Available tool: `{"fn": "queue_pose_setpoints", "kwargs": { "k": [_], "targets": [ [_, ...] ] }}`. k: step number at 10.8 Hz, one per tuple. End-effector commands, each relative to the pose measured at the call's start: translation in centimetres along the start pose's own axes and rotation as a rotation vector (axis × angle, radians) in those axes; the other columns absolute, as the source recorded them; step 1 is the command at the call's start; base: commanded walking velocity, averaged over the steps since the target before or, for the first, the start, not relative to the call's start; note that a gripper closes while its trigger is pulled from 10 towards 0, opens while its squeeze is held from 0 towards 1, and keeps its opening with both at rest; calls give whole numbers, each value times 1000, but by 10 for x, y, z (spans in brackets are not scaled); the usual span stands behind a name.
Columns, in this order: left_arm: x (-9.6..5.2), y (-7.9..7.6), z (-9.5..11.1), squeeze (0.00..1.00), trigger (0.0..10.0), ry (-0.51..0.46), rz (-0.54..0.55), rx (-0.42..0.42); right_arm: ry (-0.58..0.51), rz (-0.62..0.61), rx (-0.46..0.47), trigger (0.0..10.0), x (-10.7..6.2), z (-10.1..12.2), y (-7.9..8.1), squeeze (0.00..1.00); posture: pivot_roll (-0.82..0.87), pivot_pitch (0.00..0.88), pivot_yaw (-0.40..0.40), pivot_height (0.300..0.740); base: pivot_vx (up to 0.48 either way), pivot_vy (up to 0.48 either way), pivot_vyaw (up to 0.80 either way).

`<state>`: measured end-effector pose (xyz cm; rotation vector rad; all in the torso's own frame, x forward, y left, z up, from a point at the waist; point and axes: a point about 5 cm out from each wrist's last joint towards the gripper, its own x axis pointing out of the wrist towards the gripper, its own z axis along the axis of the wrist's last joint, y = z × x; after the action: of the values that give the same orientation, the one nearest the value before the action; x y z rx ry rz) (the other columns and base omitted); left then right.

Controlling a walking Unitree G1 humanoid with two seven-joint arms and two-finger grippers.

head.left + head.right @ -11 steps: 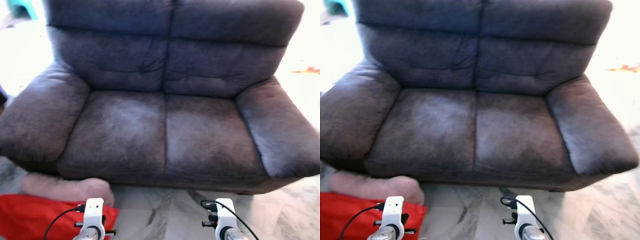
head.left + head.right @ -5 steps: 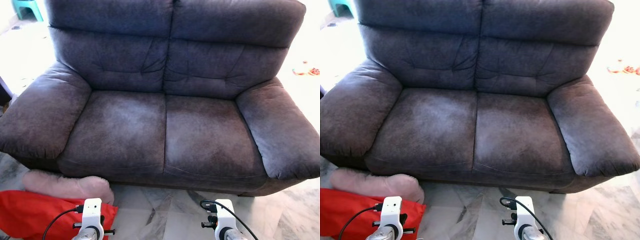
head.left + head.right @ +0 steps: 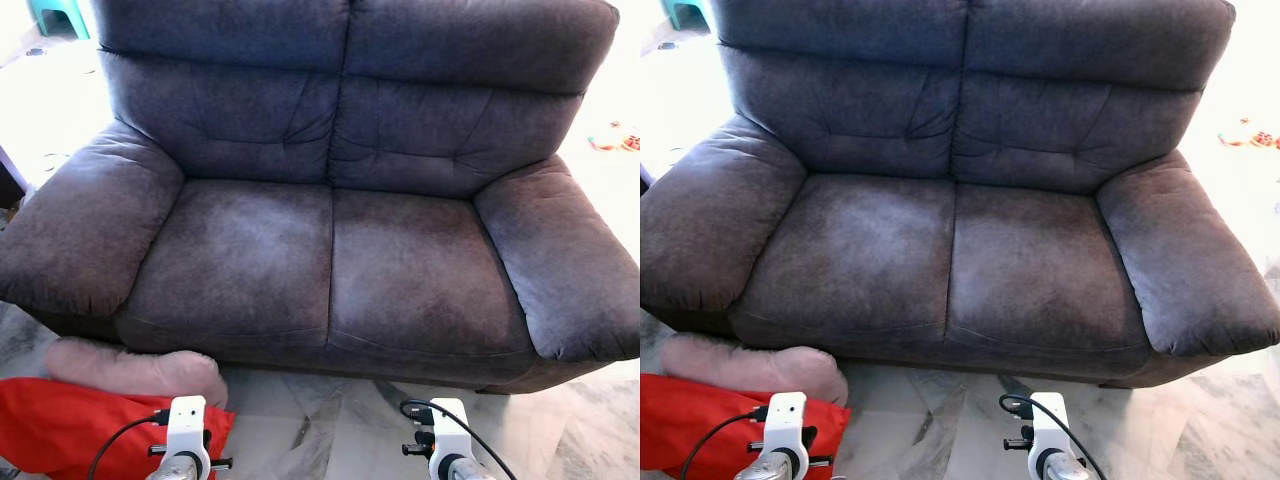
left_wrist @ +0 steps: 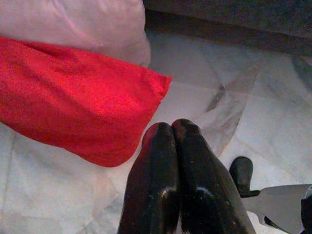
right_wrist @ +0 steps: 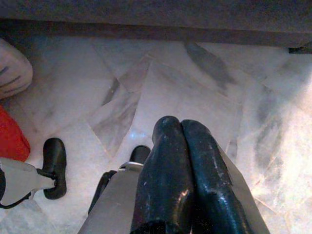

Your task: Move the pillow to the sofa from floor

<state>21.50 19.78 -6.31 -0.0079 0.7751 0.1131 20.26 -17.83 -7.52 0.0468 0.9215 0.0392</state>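
Observation:
A red pillow lies on the marble floor at the lower left, in front of the sofa's left armrest. A pale pink pillow rests against its far side, touching the sofa base. The dark grey two-seat sofa has bare seat cushions. My left gripper hangs shut well above the floor, right beside the red pillow's corner, holding nothing. My right gripper is shut too, over bare marble in front of the sofa's middle.
White and grey marble floor runs between me and the sofa. A teal stool stands at the far left behind the sofa. Small coloured items lie on the bright floor at the right.
The camera has shifted slightly and the picture has sharpened; the pillows, sofa and both arms keep their places.

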Motion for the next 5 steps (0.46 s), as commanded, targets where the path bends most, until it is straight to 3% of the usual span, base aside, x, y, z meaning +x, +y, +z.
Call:
{"fn": "queue_pose_setpoints", "kwargs": {
  "k": [1, 5],
  "targets": [
    [-1, 0, -5, 0, 10000, 15, 4, -8, 6, -4, 10, 10000, -1, -3, -2, 0, 159, 128, -105, 702, 0, 0, 0],
    [-1, 1, -5, 0, 10000, 20, 5, -8, 4, 0, 14, 10000, -1, -3, -1, 0, 160, 132, -107, 702, 0, 0, 0]
  ]
}}
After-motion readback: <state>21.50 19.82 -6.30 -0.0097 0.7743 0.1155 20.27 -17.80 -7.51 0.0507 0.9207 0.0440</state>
